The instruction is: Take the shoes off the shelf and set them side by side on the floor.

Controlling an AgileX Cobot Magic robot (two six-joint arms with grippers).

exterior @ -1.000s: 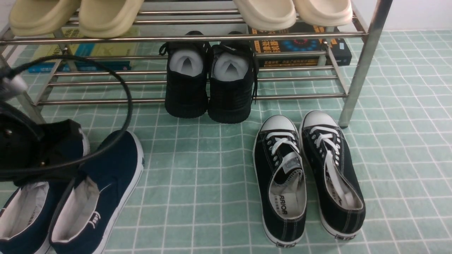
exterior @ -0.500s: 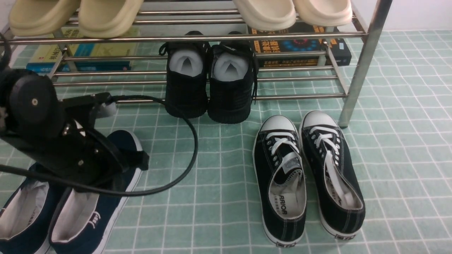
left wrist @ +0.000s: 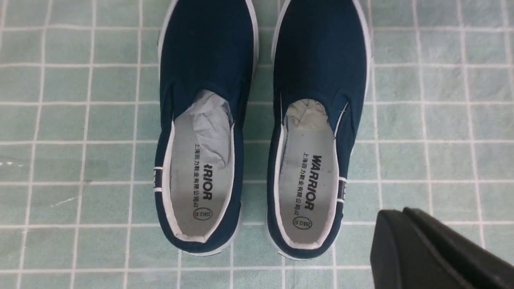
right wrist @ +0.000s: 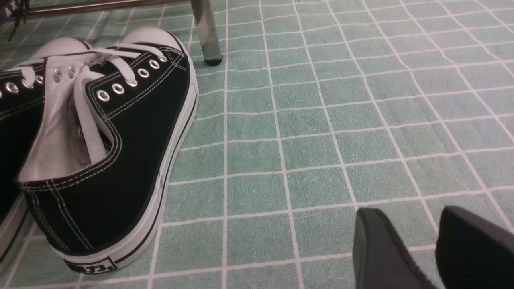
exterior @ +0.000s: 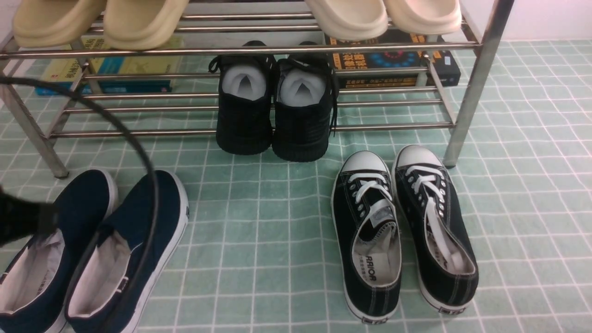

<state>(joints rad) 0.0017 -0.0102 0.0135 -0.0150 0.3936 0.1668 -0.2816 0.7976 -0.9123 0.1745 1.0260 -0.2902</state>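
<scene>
Shoes (exterior: 88, 249), the two navy ones, sit side by side on the floor (exterior: 259, 240) at the lower left of the front view, toes pointing to the shelf (exterior: 259, 48). They almost touch each other. My left wrist view looks straight down on the shoes (left wrist: 261, 132): white lining, black print inside, and crumpled paper stuffed in the toes.

My left tool (left wrist: 437, 249) is off the shoes. I see only one dark piece of it at the lower right of that frame, so I cannot tell if it is apart or together. In the front view a dark bit of my left arm shows at the left edge, and a black cable (exterior: 148, 185) loops over the right navy shoe.

My right tool (right wrist: 417, 249) is low over the bare floor (right wrist: 305, 132), its two fingers apart with nothing between them. Just beside it to the left of that frame are the black lace-up sneakers (right wrist: 100, 152), also a pair on the floor near the shelf leg (right wrist: 205, 32).

On the shelf's lower bars are black shoes (exterior: 273, 111) with white paper inside. Cream slippers (exterior: 97, 21) rest on the top bars.
</scene>
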